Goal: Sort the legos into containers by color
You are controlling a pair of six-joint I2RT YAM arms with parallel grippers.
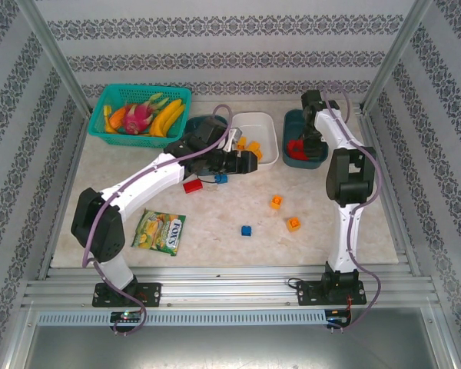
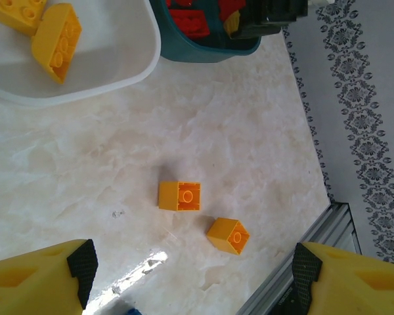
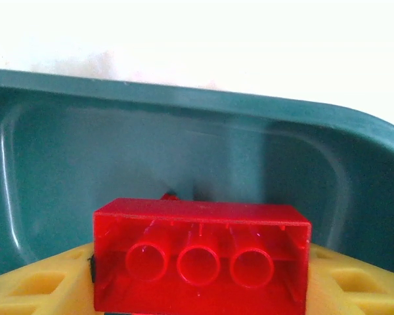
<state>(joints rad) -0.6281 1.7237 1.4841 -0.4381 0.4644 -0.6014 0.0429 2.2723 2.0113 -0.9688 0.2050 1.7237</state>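
The left gripper (image 1: pixel 250 161) hangs over the middle of the table (image 1: pixel 346 231), just in front of the white tub (image 1: pixel 263 127). Its jaws stand wide apart with nothing between them. The left arm crosses the left teal tub (image 1: pixel 207 121) at the far edge and hides most of it. Beside that arm a loose red lego (image 1: pixel 192 185) and a blue lego (image 1: pixel 220 178) lie close together. A second blue lego (image 1: pixel 247 230) and two orange legos (image 1: pixel 276 201) sit apart nearer the middle, and a candy packet (image 1: pixel 159 231) lies toward the near left corner. A green basket (image 1: pixel 142 88) of toy fruit (image 1: pixel 142 117) takes the far left corner. The right gripper (image 1: pixel 307 144) is over the right teal tub (image 1: pixel 288 131) toward the far right corner, covering part of what lies inside. The right wrist view gives what the overhead one cannot: those jaws are clamped on a held red lego (image 3: pixel 200 256). Its hollow underside with three tubes faces the camera, and the tub's inner wall is behind it. The left wrist view shows more clearly the stored orange legos (image 2: pixel 56 39) in the white tub's corner and the stored red legos (image 2: pixel 190 20) in the teal one.
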